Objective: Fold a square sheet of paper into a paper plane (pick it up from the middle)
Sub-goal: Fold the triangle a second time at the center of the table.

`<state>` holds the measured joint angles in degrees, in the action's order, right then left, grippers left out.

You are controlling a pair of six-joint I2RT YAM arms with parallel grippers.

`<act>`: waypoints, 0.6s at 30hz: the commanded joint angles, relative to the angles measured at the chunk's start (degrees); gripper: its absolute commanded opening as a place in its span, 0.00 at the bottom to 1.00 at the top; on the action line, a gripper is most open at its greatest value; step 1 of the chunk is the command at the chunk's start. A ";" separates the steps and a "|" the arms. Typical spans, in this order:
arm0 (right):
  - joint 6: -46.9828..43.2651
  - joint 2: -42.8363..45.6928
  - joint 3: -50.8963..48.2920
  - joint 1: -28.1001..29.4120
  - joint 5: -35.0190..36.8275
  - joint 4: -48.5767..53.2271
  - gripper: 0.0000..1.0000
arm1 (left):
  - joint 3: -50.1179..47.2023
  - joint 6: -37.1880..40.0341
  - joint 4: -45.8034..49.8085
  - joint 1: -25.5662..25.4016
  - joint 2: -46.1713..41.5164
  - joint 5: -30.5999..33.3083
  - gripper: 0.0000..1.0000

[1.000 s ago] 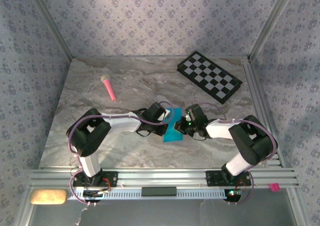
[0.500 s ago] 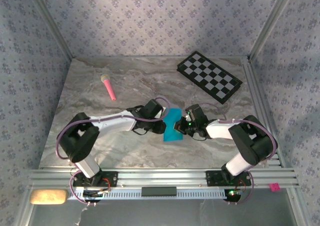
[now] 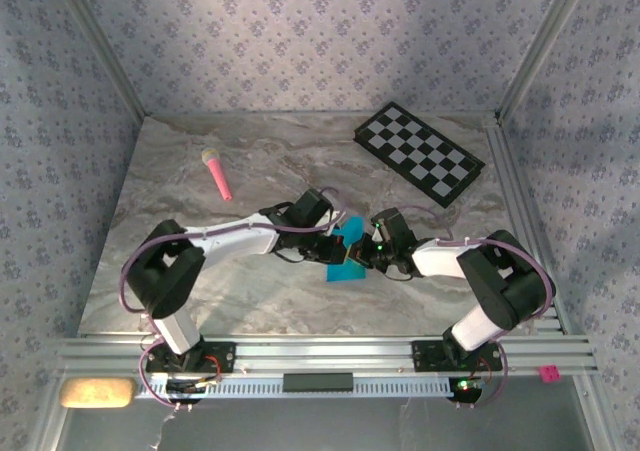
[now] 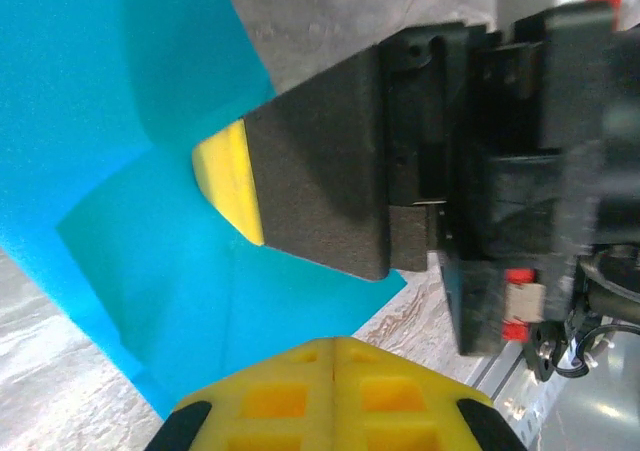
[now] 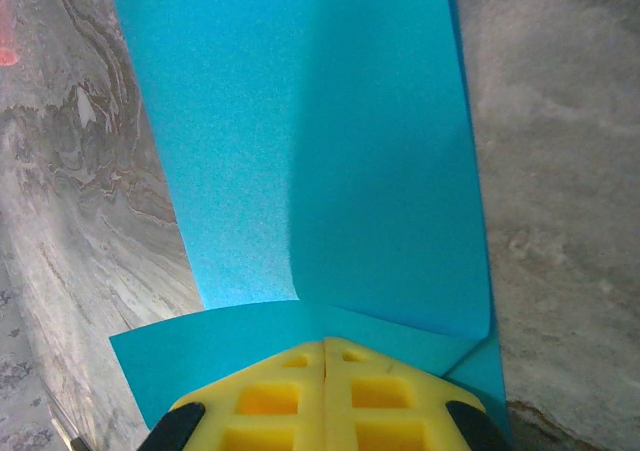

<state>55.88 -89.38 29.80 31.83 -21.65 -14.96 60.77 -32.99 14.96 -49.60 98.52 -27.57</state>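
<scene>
The partly folded blue sheet of paper (image 3: pixel 342 265) lies on the middle of the table (image 3: pixel 220 281), long side running near to far, under both clenched claws, the left claw (image 3: pixel 333 241) at its left edge, the right claw (image 3: pixel 364 255) at its right, equally near.

You have a black-and-white checkered board (image 3: pixel 419 153) lying flat at the marbled worktop's (image 3: pixel 200 271) two o'clock, and a pink stick (image 3: pixel 217 175) at ten o'clock, well apart.
</scene>
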 commanded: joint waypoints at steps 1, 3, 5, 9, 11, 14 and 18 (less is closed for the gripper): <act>-1.03 -1.14 -2.29 -0.39 3.19 6.61 0.00 | 2.58 -0.56 1.14 -0.39 2.44 -3.43 0.05; -1.04 -1.15 -2.37 -0.38 3.15 6.61 0.00 | 2.86 -0.58 1.13 -0.40 3.54 -3.46 0.04; -1.03 -1.16 -2.44 -0.37 3.11 6.58 0.00 | 2.74 -0.76 0.90 -0.54 4.41 -2.96 0.04; -1.03 -0.97 -2.57 -0.37 3.19 6.74 0.00 | 2.93 0.01 1.84 -0.67 6.01 -2.33 0.04; -1.12 -1.05 -2.56 -0.37 3.22 6.83 0.00 | 2.54 0.37 2.08 -0.76 6.65 -2.13 0.04; -1.03 -0.98 -2.71 -0.39 3.42 6.86 0.00 | 2.20 1.06 2.76 -1.08 7.43 -1.82 0.04; -1.12 -0.89 -2.78 -0.46 3.46 7.03 0.00 | 1.57 1.74 3.32 -1.53 7.98 -1.30 0.04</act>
<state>55.88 -89.32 29.50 31.75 -21.65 -15.38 62.15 -32.51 16.58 -50.59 105.89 -28.93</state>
